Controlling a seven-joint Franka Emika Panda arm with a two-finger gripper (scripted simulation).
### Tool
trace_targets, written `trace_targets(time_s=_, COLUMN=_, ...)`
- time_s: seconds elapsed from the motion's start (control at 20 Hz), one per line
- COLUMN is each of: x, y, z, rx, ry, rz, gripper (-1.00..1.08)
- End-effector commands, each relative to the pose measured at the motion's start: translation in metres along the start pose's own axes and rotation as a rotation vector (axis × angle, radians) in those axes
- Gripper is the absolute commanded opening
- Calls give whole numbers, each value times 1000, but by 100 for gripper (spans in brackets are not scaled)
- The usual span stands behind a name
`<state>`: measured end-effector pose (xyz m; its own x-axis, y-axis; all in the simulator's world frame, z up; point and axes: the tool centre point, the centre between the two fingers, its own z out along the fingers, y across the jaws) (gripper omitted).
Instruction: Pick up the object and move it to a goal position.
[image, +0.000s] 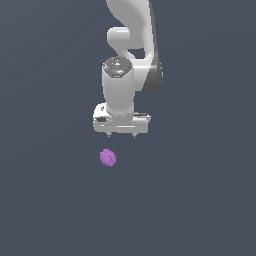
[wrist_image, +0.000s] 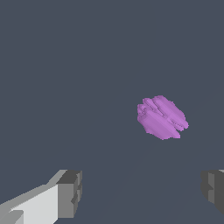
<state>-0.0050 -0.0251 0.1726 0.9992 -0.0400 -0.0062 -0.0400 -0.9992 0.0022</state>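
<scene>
The object (image: 108, 157) is a small bumpy purple-magenta lump lying on the dark grey floor. It shows larger in the wrist view (wrist_image: 162, 117). My white gripper (image: 121, 135) hangs above it, a little toward the exterior view's right, and does not touch it. In the wrist view the gripper (wrist_image: 142, 192) stands open, its two dark fingertips (wrist_image: 70, 194) spread wide apart with nothing between them. The object lies beyond the gap, off to one side.
The white arm (image: 131, 55) comes down from the top of the exterior view. The floor (image: 200, 200) is a plain dark grey surface with nothing else on it.
</scene>
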Motion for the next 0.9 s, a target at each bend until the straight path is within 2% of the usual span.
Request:
trace_targets(time_s=0.0, x=1, y=-3, z=-3, rx=-1, ry=5, rz=-7, gripper=100)
trace_targets(time_s=0.4, x=2, y=0, z=0, rx=-1, ry=3, rz=-28, gripper=100)
trace_targets(time_s=0.85, x=8, y=9, z=11, rx=-5, ry=3, rz=-142, gripper=100)
